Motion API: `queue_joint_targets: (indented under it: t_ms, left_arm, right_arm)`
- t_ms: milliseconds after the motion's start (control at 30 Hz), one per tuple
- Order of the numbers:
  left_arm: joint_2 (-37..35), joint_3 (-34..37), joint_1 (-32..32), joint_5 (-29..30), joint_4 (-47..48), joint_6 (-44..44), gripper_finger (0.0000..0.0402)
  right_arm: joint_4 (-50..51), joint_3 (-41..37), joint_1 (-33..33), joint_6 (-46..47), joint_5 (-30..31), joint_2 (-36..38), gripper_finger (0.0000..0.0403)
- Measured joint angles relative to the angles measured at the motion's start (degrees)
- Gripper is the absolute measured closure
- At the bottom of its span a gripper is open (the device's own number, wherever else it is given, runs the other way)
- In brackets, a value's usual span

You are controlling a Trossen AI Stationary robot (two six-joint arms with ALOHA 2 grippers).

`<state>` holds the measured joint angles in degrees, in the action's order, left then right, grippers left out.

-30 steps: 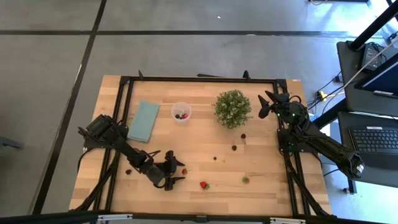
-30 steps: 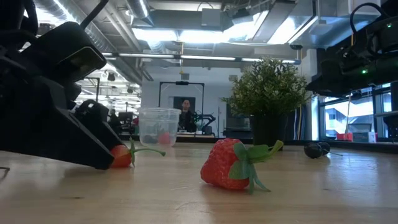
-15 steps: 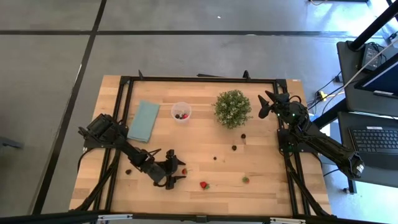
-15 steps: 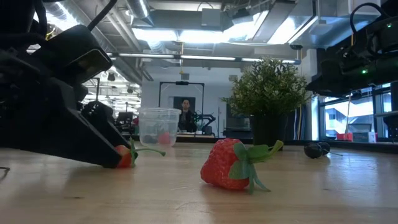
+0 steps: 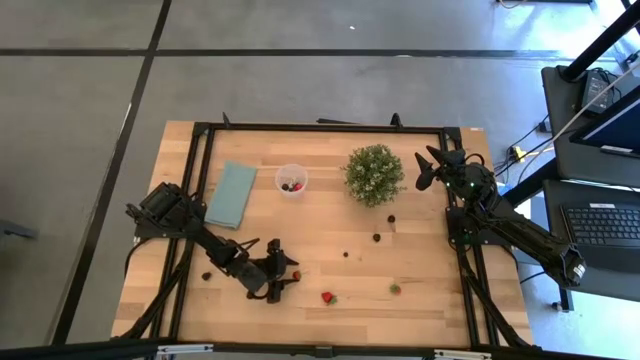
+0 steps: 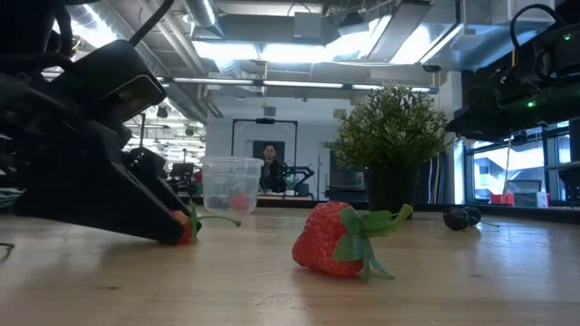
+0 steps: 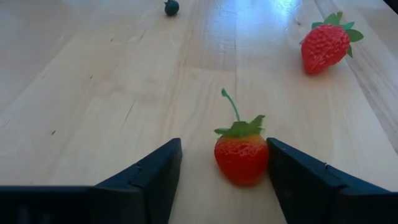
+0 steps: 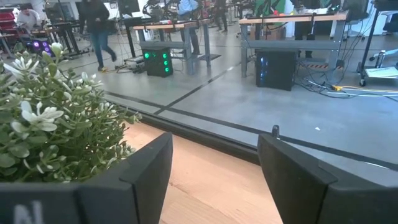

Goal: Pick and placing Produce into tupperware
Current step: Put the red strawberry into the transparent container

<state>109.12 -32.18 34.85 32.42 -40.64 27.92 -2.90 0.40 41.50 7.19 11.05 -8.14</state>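
My left gripper (image 5: 288,272) is low over the table's near left part and open. A small stemmed strawberry (image 7: 241,155) lies on the wood between its fingers, mostly hidden behind the gripper in the low view (image 6: 188,228). The tupperware (image 5: 291,179), a clear cup on the far left part, holds red and dark pieces. A bigger strawberry (image 5: 326,297) lies to the right of the gripper. A green piece (image 5: 395,289) and dark berries (image 5: 377,238) are scattered farther right. My right gripper (image 5: 430,165) waits open beside the plant. My left gripper comes in low and slanting down from the table's left. One fingertip (image 7: 283,171) stands right against the small strawberry's side (image 7: 262,158); I cannot tell whether it touches. The other finger is clear of it. The strawberry rests on the table with its stem up.
A bushy green plant (image 5: 374,174) stands at the far right. A flat teal rectangle (image 5: 232,193) lies left of the cup. One dark berry (image 5: 206,275) sits left of my left arm. A black frame (image 5: 320,127) edges the table. Bare wood lies between cup and gripper.
My left gripper has slid a little toward the table's right edge, low over the wood. Its fingers have come around the small strawberry, which now shows less in the low view. The strawberry itself has stayed in place.
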Motion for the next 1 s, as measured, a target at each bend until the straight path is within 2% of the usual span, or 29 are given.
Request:
queue_joint_targets:
  t_ms: [367,633,800,1000]
  left_arm:
    - [0.13,-2.98,-0.84,-0.94,-0.22,0.09,0.0259]
    - [-0.26,-3.54,-0.61,-1.92,5.24,0.07,0.0327]
    - [-0.23,-3.51,-0.6,-2.87,5.89,0.04,0.0334]
    - [-0.17,-3.49,-0.57,-3.35,6.84,0.04,0.0318]
  right_arm:
    - [0.0,-0.01,-0.01,0.04,0.0,0.0,0.0164]
    - [0.0,-0.02,0.02,0.04,0.0,0.0,0.0164]
    - [0.0,-0.02,-0.01,0.02,0.0,0.0,0.0164]
    - [0.0,-0.02,0.0,-0.05,0.0,0.0,0.0164]
